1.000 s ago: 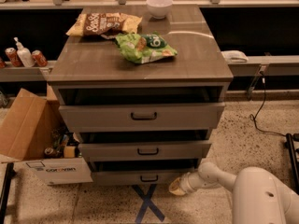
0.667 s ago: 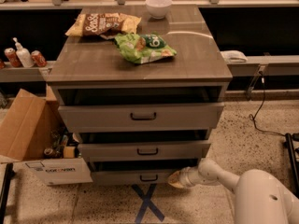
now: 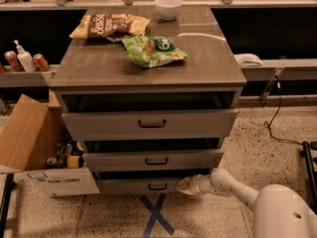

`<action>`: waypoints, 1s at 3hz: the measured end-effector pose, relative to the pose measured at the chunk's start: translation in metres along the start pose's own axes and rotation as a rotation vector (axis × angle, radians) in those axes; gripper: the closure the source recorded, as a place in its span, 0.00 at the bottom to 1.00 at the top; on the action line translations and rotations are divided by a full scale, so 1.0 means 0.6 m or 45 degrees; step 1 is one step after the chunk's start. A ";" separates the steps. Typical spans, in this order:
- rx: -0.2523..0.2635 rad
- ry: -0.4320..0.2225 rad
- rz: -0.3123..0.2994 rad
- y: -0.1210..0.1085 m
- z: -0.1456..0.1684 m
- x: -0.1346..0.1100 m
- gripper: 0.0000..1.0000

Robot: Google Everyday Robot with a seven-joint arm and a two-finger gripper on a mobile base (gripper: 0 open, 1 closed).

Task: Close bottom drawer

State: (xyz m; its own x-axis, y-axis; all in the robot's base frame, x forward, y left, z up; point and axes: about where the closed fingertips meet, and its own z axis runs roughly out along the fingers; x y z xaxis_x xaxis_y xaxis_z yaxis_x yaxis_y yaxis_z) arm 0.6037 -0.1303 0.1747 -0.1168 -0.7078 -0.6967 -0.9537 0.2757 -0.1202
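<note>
The bottom drawer (image 3: 133, 185) is the lowest of three plain grey drawers in the cabinet (image 3: 148, 68). Its slim front has a small dark bar handle (image 3: 157, 186). It stands out only a little, with a dark gap above it. My gripper (image 3: 182, 186) is at the end of the white arm (image 3: 233, 187) that comes from the lower right. Its tip touches the right part of the bottom drawer's front. The middle drawer (image 3: 153, 160) and the top drawer (image 3: 148, 124) stand further out.
A chip bag (image 3: 106, 26), a green snack bag (image 3: 153, 49) and a white bowl (image 3: 168, 6) lie on the cabinet top. An open cardboard box (image 3: 34, 148) with items stands at the left. Blue tape (image 3: 156, 214) marks an X on the floor. A cable (image 3: 275, 113) runs at the right.
My arm has reached left and my gripper has come against the bottom drawer's front. The drawer front looks pushed further in than a second ago.
</note>
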 end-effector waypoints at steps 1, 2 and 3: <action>0.024 -0.021 0.003 -0.013 0.002 0.001 1.00; 0.038 -0.030 0.010 -0.023 0.004 0.003 1.00; 0.044 -0.032 0.017 -0.030 0.007 0.006 1.00</action>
State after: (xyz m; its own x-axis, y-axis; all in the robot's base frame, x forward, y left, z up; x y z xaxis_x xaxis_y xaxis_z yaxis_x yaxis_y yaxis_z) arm 0.6219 -0.1350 0.1714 -0.1218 -0.6872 -0.7162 -0.9418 0.3077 -0.1351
